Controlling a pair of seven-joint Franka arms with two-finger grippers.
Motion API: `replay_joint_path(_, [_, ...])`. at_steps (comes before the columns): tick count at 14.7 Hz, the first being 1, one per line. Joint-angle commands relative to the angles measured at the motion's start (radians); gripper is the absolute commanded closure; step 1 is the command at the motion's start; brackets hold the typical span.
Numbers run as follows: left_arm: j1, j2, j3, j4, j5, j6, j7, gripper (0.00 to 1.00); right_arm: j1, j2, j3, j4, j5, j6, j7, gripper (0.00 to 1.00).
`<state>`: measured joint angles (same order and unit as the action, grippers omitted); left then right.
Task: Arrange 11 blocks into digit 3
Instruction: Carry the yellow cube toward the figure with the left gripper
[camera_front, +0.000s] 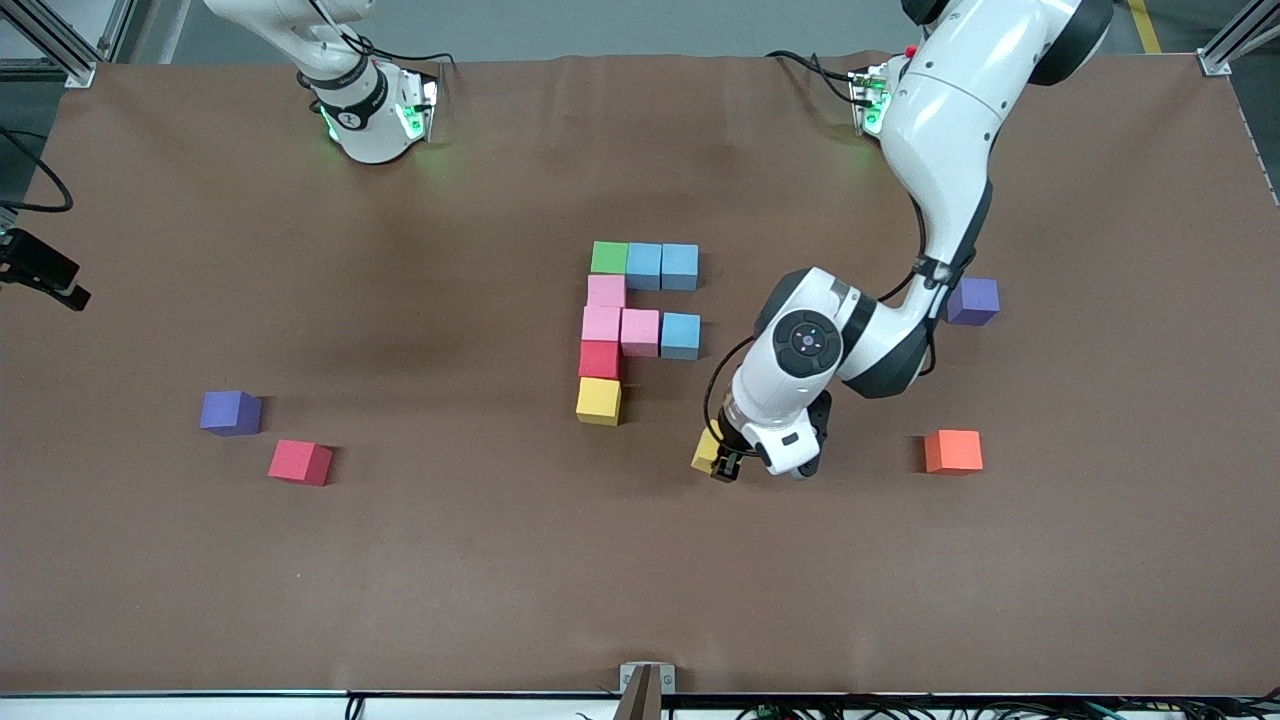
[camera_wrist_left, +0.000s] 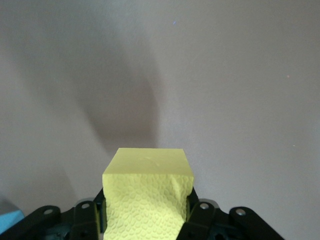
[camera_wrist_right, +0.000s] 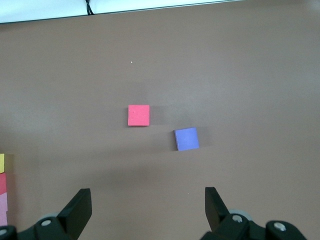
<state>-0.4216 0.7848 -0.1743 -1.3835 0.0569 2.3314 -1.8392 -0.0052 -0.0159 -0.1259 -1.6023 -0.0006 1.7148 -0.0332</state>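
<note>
Here the left gripper (camera_front: 722, 462) is clamped on a yellow cube (camera_front: 706, 449), over the table (camera_front: 500, 560) beside the unfinished digit 3 (camera_front: 640, 325), toward the left arm's end. The left wrist view shows the fingers (camera_wrist_left: 197, 212) pressing the cube's sides. The right gripper (camera_wrist_right: 147, 210) shows in the right wrist view, jaws apart, waiting above the table. A pink cube (camera_front: 299, 462) lies toward the right arm's end from the figure, an orange cube (camera_front: 953, 451) toward the left arm's end.
</note>
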Motion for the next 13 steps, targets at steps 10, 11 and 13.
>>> replay_joint_path(10, [-0.18,0.099,0.11,0.113,-0.015,-0.079,-0.391,0.82,-0.01,0.002,-0.001,0.002,-0.009,0.0,-0.004,0.0])
replay_joint_path(11, [-0.19,0.099,0.11,0.113,-0.014,-0.096,-0.416,0.82,-0.01,0.002,-0.001,0.002,-0.009,0.0,-0.004,0.0])
replay_joint_path(13, [-0.213,0.103,0.11,0.113,-0.014,-0.096,-0.471,0.82,-0.01,0.002,-0.001,0.002,-0.012,0.0,-0.004,0.0])
